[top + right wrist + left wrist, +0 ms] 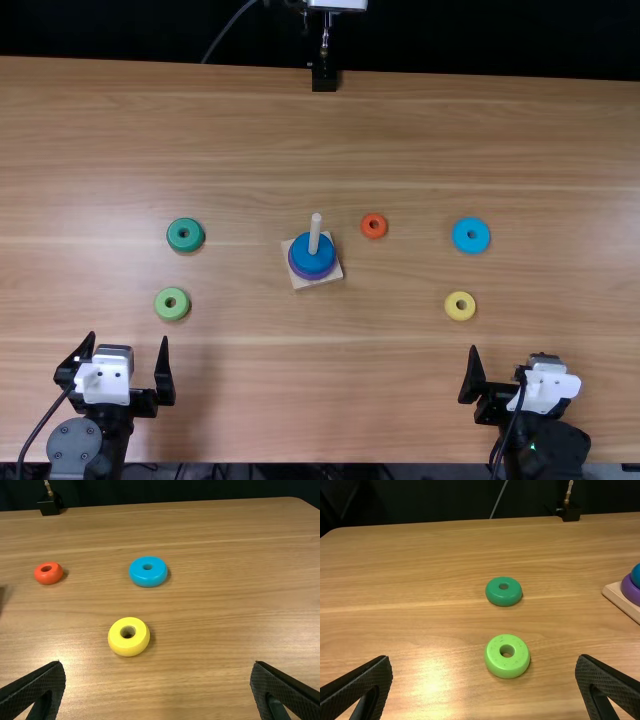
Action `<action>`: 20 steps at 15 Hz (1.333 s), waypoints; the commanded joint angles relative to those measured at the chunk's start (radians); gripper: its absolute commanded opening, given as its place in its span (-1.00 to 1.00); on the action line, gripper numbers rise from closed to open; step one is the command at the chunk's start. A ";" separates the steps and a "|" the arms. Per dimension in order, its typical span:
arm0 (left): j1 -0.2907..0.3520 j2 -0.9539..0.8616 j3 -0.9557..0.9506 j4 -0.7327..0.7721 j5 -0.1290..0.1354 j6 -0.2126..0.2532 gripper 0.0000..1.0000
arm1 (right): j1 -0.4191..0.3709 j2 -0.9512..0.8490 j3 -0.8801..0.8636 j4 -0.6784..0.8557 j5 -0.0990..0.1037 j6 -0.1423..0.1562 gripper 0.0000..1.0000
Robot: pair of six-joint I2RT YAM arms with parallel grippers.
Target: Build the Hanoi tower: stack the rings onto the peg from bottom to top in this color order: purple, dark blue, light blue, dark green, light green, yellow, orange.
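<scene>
"Status on your two arms, please?"

"From my seat, the left gripper (128, 338) stands wide, fingers well apart with nothing between them. I see the same spread on the right gripper (509, 352), also holding nothing. Both are over the near part of the wooden table (330, 400)."

"And your tower?"

"Near the middle I have the square wooden base (325, 282), turned at an angle to the table's edges, with its pale peg (315, 233). Purple ring (313, 277) at the bottom, dark blue ring (313, 264) right on top of it, both around the peg."

"Which rings are loose?"

"Five, all flat on the wood. Left of the base I've got the dark green ring (184, 245), and the light green ring (172, 313) closer to my arms. Orange ring (373, 234) is near the base on its right. Farther right I see the light blue ring (471, 246), with the yellow ring (460, 315) nearer the right gripper. Light blue is the next colour up in my order."
</scene>
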 commanded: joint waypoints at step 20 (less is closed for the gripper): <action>0.007 -0.011 -0.105 -0.080 0.002 0.014 1.00 | 0.028 0.627 0.716 0.172 0.143 0.003 1.00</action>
